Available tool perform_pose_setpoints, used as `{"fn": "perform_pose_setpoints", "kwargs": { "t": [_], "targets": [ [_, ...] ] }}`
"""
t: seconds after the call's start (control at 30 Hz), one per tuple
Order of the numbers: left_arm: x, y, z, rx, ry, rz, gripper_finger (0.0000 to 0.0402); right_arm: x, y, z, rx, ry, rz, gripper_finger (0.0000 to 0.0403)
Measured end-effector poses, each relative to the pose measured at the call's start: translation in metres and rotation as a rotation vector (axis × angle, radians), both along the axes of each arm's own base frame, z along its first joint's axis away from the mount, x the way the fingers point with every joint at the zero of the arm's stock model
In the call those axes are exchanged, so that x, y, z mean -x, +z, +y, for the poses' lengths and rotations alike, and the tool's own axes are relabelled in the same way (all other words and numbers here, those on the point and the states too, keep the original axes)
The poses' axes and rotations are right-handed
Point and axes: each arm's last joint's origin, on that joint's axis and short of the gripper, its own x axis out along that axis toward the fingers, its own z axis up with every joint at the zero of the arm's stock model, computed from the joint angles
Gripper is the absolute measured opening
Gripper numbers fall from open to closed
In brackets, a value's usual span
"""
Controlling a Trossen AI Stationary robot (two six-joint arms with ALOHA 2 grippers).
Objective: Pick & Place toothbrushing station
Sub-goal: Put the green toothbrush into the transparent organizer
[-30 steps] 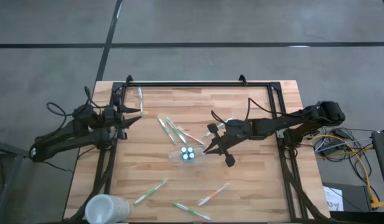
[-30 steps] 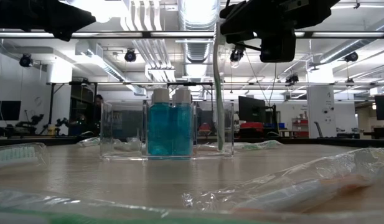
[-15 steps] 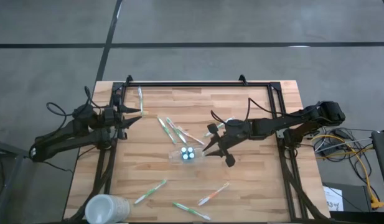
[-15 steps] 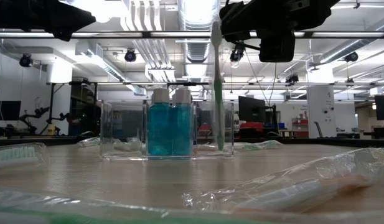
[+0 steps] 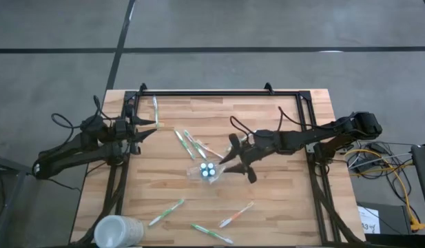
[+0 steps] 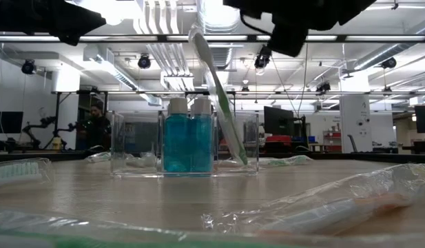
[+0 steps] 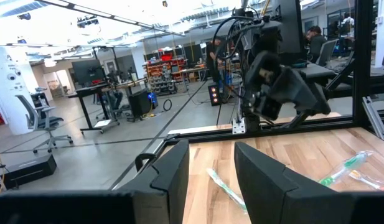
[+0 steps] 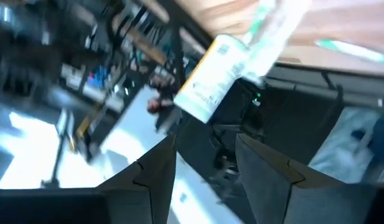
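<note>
- My left gripper (image 5: 144,128) hovers at the left edge of the table (image 5: 281,207), fingers released with a clear gap between them and nothing in it.
- One frosted white cup (image 5: 116,231) lies well to the front and a little to the outer side of those fingers, at the table's front corner.
- One wrapped toothbrush (image 5: 155,110) lies just ahead of my left fingers.
- A loose cluster of wrapped brushes (image 5: 188,142) lies between my two grippers. I cannot count it surely; three at least.
- Three more wrapped brushes (image 5: 165,212) are spread along the front of the table, well apart from either set of fingers.
- One toothbrushing station (image 6: 136,145) — clear, nearly colourless — stands upright mid-table, well apart from my left fingers and just beside and below my right ones.
- Inside it I count four white-capped blue tubes (image 5: 209,170) from above and one green-and-white toothbrush (image 6: 222,103), tilted, its foot in the compartment on my right fingers' side and its top leaning over the tubes.
- My right gripper (image 5: 229,158) hangs just beside the station — fingers parted, and I see nothing held between them.
</note>
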Motion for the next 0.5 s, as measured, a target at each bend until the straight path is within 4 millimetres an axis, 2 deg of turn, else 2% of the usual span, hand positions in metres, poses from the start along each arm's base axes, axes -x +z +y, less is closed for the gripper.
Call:
{"fn": "perform_pose_setpoints", "kwargs": {
  "t": [0.2, 0.4, 0.5],
  "targets": [
    [0.0, 0.0, 0.0, 0.0, 0.0, 0.0, 0.0133, -0.002, 0.007, 0.0, 0.335, 0.083, -0.2, 0.0142],
    [0.0, 0.0, 0.0, 0.0, 0.0, 0.0, 0.0133, -0.002, 0.018, 0.003, 0.885, 0.251, -0.557, 0.0129],
    [0.0, 0.0, 0.0, 0.0, 0.0, 0.0, 0.0133, -0.001, 0.019, 0.008, 1.057, 0.367, -0.702, 0.0125]
  ]
}}
